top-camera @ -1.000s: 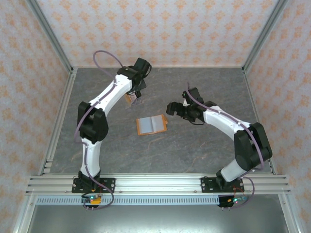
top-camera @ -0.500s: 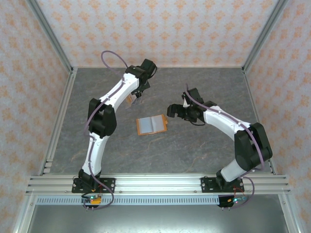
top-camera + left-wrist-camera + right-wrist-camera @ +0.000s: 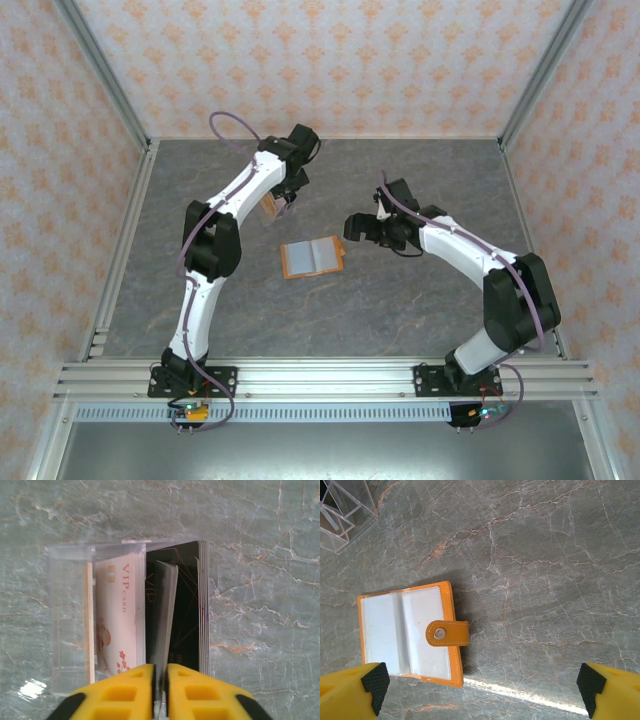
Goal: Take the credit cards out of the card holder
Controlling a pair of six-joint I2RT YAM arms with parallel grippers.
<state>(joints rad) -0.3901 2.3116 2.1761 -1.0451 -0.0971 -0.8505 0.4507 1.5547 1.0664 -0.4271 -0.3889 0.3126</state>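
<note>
Orange card holder (image 3: 313, 257) open on grey surface (image 3: 400, 310), left hand (image 3: 283, 197) at its 11 o'clock, right hand (image 3: 350, 228) at 2 o'clock

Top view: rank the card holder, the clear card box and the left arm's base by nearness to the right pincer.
1. card holder, just left of the right pincer.
2. clear card box, farther left.
3. left arm's base, near-left table edge.

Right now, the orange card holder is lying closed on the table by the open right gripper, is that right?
Not quite. The card holder lies open, not closed, with its clear sleeves facing up; the right wrist view shows it. The rest holds: it is on the table by the open right gripper.
</note>
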